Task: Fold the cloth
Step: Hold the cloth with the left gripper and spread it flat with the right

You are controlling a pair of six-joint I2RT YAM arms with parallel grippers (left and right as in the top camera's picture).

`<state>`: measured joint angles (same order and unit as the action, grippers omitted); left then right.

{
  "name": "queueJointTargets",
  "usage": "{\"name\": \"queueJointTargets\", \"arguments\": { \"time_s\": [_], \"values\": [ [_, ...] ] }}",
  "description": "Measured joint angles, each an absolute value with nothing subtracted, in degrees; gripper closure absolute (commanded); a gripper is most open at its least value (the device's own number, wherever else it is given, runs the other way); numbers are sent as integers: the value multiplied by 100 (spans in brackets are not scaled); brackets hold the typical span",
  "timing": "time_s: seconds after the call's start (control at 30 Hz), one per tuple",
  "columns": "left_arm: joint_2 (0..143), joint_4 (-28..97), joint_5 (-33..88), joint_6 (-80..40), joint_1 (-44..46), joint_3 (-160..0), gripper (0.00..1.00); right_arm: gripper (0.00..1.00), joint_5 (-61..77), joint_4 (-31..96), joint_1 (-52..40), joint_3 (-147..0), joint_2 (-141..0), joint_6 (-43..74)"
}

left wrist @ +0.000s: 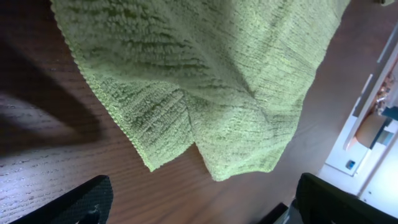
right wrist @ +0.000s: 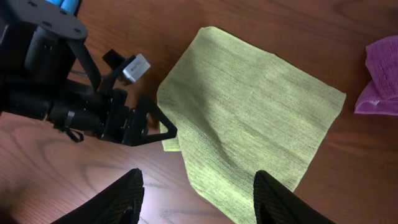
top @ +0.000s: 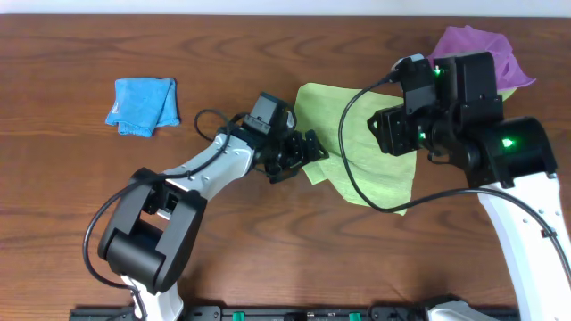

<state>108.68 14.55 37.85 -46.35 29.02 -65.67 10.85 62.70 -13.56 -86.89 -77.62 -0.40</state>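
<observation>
While the cloth (top: 375, 174) lies flat mid-table (top: 71, 178) with a folded-under corner on its left edge, the left gripper (top: 303, 153) sits just beside that edge, jaws apart. The right gripper (right wrist: 196, 199) hovers above, fingers spread. The purple cloth (top: 477, 49) crowds the far corner.

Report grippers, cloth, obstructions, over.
Left gripper open at cloth corner. Right gripper open, above it. Cloth spread, one corner doubled. Purple cloth beside far corner.

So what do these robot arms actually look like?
The left arm and right arm have white links between rounded black joints, with thin black cables looping alongside. Green lights glow on the right one's housing. The left pincer and right pincer are black.
</observation>
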Motion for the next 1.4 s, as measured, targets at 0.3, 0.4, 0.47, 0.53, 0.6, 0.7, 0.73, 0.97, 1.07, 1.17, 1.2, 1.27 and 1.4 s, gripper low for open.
{"name": "queueJointTargets", "arguments": {
  "time_s": [0.3,0.4,0.47,0.53,0.6,0.7,0.73,0.97,1.07,1.17,1.2,1.27,1.4],
  "values": [
    [10868,1428,3505,-4753,3030,-6567,2,44,1085,6261,-1356,-8689,-7762,-40],
    [10868,1426,3417,-4788,3087,-6567,2,44,1085,6248,-1356,-8689,-7762,-40],
    [10868,1393,3374,-4805,3120,-6567,2,44,1085,6246,-1356,-8689,-7762,-40],
    [10868,1363,3336,-4807,3131,-6567,1,44,1085,6243,-1356,-8689,-7762,-40],
    [10868,1345,3282,-4818,3135,-6567,1,43,1085,6241,-1356,-8689,-7762,-40],
    [10868,1345,3201,-4823,3135,-6567,0,44,1085,6239,-1356,-8689,-7762,-40],
    [10868,1343,3159,-4823,3135,-6567,0,44,1083,6237,-1356,-8689,-7762,-40],
    [10868,1302,3059,-4823,3135,-6567,0,44,1085,6224,-1356,-8689,-7762,-40],
    [10879,1247,3041,-4829,3135,-6567,0,44,1085,6178,-1356,-8689,-7762,-40],
    [10997,1142,3050,-4941,3135,-6567,0,44,1085,6165,-1356,-8689,-7762,-40],
    [11054,1120,3068,-4965,3135,-6567,0,44,1085,6165,-1356,-8689,-7762,-40],
    [11153,1052,3140,-5002,3133,-6571,0,44,1085,6165,-1356,-8689,-7762,-40],
    [11179,963,3153,-5113,3135,-6573,13,44,1081,6160,-1356,-8689,-7762,-40]
  ]
}}
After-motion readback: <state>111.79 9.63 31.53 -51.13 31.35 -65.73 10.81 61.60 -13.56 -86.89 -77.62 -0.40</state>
